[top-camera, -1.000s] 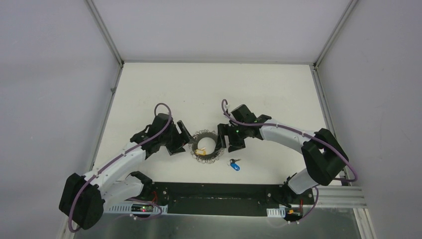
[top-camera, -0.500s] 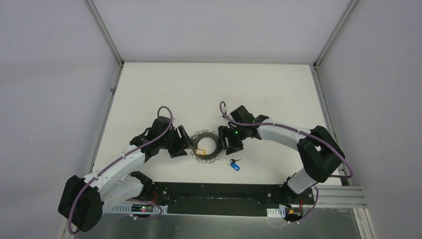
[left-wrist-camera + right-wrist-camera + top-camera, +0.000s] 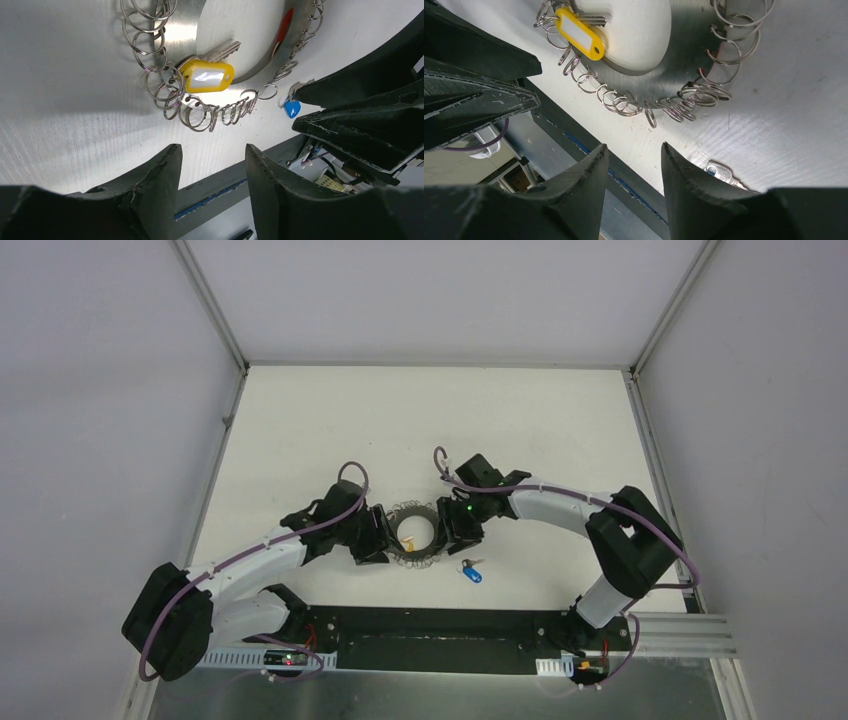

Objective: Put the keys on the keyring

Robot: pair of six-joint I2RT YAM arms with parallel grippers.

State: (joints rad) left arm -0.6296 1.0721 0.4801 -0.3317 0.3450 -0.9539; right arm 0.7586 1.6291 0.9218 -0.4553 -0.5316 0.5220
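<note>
The keyring (image 3: 412, 510) is a flat metal ring with several small split rings around its rim. The yellow-tagged key (image 3: 409, 541) lies inside it, with its tag (image 3: 207, 76) against the small rings; the tag also shows in the right wrist view (image 3: 579, 34). The blue-tagged key (image 3: 472, 572) lies loose on the table to the ring's lower right; its tag (image 3: 292, 108) and silver head (image 3: 721, 172) show in the wrist views. My left gripper (image 3: 378, 542) (image 3: 211, 150) is open and empty at the ring's left rim. My right gripper (image 3: 448, 530) (image 3: 634, 147) is open and empty at its right rim.
A red reflection shows on the ring's right side. The black base rail (image 3: 440, 625) runs along the near table edge, just below the ring. Grey walls enclose the white table (image 3: 430, 420) on three sides.
Both grippers have closed in on the keyring, the left one moving right and turning, the right one shifting slightly left. The keys and ring have not moved.
</note>
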